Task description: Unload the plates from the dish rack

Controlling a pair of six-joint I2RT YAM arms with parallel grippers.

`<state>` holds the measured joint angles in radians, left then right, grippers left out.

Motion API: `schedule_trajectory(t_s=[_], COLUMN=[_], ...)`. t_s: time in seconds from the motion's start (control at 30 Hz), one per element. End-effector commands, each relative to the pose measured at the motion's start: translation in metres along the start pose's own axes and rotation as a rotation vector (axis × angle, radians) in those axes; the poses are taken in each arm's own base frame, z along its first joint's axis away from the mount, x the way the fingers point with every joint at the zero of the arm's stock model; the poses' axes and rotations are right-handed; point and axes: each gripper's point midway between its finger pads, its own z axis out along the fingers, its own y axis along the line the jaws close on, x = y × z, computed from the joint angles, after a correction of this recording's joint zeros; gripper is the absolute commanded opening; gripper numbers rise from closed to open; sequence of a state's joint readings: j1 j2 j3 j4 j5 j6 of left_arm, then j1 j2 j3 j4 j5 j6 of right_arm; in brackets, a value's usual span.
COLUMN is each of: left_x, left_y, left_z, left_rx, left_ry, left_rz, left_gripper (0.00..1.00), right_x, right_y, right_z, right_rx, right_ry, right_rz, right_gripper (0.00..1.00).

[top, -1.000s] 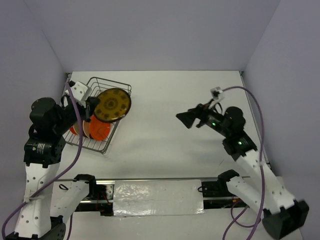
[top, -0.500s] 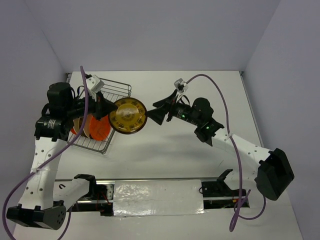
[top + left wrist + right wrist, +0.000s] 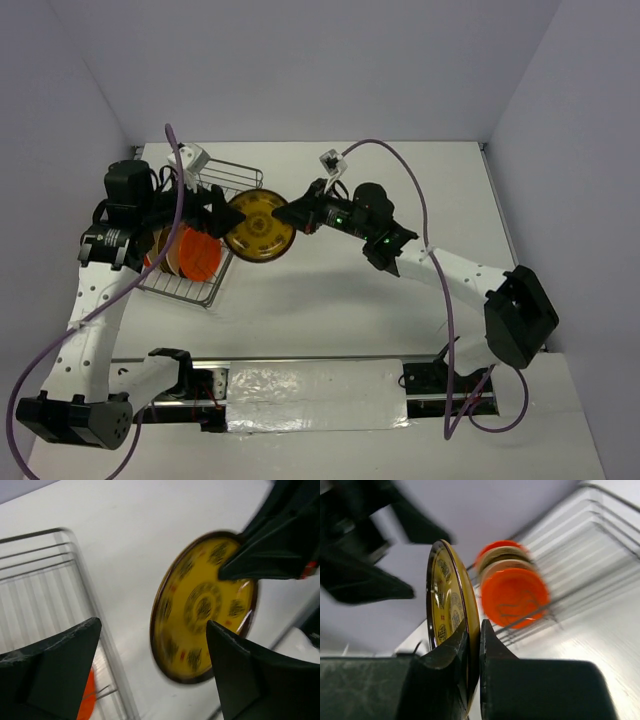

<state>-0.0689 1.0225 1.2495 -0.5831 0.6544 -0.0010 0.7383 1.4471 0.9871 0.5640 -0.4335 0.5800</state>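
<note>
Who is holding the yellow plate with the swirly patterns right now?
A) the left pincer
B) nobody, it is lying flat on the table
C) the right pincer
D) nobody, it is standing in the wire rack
C: the right pincer is pinched shut on the rim of the yellow patterned plate, holding it up on edge, while the left pincer stands wide open.

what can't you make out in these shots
- How many plates stand in the dish rack: the left arm partly covers them in the top view, and the right wrist view blurs them.
- Ornament detail on the patterned plate: motion blur in the left wrist view.
- That plate's lower rim: hidden by the right gripper fingers in the right wrist view.
</note>
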Motion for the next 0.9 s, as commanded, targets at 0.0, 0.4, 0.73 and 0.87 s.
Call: schedule_trajectory(t_s=[0.0,0.4,0.73,0.87], left_x=[-0.02,0.044,0.093,0.108], left_y=[0.06,0.108,0.109,0.124], left_z=[-0.014,-0.061,-0.054,-0.049], left_rx=[-0.361,-0.69,-0.619,-0.658], left_ry=[-0.027,0.218,0.391,0.448], left_rz=[0.016,0.121,0.161,0.154], left_gripper=[0.99,1.0,0.95,0.91], right_x=[-0.021,0.011,0.06,0.044], right_y=[-0.089,-0.333,-0.358,-0.335], right_z=[-0.022,-0.108,-0.156,-0.209], right_rx=[0.455,0.829,1.162,1.53], right_ry=[-0.13,-0.089,0.078,0.081], right_rz=[0.178,0.368,0.457,0.322], right_gripper=[0.0,0.0,1.0,1.0])
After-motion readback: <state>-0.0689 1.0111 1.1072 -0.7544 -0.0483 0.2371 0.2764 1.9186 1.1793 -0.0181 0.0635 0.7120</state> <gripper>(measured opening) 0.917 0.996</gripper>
